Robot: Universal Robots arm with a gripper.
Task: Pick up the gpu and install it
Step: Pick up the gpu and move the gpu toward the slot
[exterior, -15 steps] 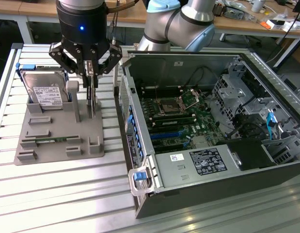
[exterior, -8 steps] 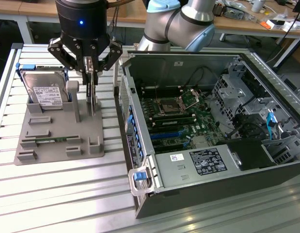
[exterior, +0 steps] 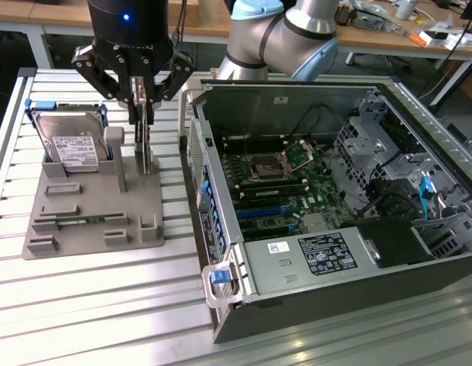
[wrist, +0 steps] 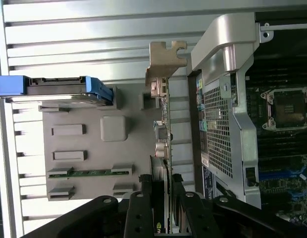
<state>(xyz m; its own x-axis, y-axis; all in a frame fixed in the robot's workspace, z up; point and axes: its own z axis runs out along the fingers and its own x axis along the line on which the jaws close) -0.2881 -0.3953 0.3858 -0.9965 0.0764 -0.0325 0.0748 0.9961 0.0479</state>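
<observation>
Gpu (wrist: 164,129) is being pinched on edge by narrowed jaws, risking twisting in that thin grip and snagging its grey holder (wrist: 93,163).

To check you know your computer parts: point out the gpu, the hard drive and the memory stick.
the gpu (wrist: 164,124), wrist view, the card's edge.
the hard drive (exterior: 75,149), exterior view, its white label.
the memory stick (exterior: 83,220), exterior view, its green middle.
</observation>
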